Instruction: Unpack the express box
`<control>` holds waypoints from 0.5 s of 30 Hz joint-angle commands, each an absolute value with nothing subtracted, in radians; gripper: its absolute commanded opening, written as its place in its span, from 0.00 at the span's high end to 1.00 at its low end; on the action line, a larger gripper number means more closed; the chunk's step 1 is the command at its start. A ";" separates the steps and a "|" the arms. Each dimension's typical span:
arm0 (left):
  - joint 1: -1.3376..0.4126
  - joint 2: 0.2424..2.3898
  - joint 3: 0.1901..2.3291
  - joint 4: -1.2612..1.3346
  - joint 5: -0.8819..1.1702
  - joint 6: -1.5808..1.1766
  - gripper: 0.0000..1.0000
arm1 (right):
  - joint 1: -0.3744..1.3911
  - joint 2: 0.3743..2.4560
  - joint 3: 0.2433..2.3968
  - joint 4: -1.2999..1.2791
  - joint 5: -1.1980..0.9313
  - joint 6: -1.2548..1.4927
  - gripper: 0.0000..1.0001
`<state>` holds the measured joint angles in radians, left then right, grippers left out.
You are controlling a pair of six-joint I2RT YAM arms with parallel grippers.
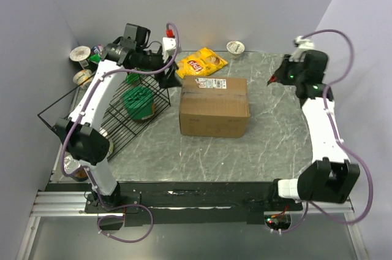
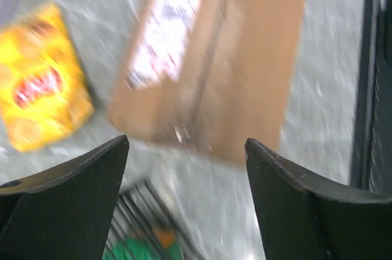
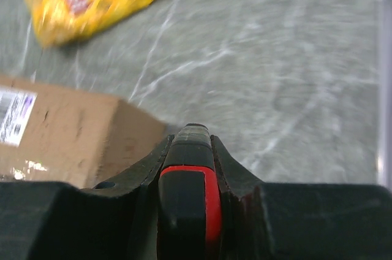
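Observation:
The express box (image 1: 214, 107) is a brown carton with a white label, standing shut in the middle of the table; it also shows blurred in the left wrist view (image 2: 220, 57) and as a corner in the right wrist view (image 3: 61, 131). My left gripper (image 1: 168, 64) hangs open and empty (image 2: 187, 143) above the table between the box's far left corner and the wire basket. My right gripper (image 1: 275, 79) is raised to the right of the box and shut (image 3: 193, 134) on a black and red tool handle (image 3: 187, 198).
A yellow snack bag (image 1: 201, 62) lies behind the box. A black wire basket (image 1: 122, 113) at the left holds a green item (image 1: 138, 102). A small cup (image 1: 236, 46) stands at the back edge, and more cups (image 1: 79, 54) crowd the back left corner.

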<state>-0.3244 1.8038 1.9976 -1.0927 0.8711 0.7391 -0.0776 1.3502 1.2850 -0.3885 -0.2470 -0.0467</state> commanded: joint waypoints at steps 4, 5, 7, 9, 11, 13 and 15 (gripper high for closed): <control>-0.435 1.778 1.799 -0.269 0.819 0.224 0.14 | -0.135 1.180 1.276 -0.282 -0.353 0.144 1.00; -0.466 1.802 1.822 -0.261 0.810 0.268 0.14 | -0.135 1.149 1.257 -0.252 -0.360 0.161 1.00; -0.482 1.877 1.845 -0.258 0.772 0.301 0.13 | -0.137 1.103 1.154 -0.126 -0.353 0.182 1.00; -0.482 1.977 1.945 -0.261 0.768 0.235 0.13 | -0.135 1.062 1.099 -0.082 -0.354 0.215 1.00; -0.477 2.051 2.092 -0.297 0.802 0.180 0.13 | -0.137 1.048 1.069 -0.066 -0.391 0.225 1.00; -0.477 2.141 2.173 -0.316 0.824 0.150 0.13 | -0.137 1.042 1.032 -0.052 -0.408 0.227 1.00; -0.479 2.184 2.169 -0.263 0.818 0.105 0.13 | -0.135 1.040 1.020 -0.058 -0.419 0.250 1.00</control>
<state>-0.4934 2.1269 2.0960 -0.3458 0.8062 0.2256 -0.1375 1.0550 1.0462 -0.1558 -0.3733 0.1944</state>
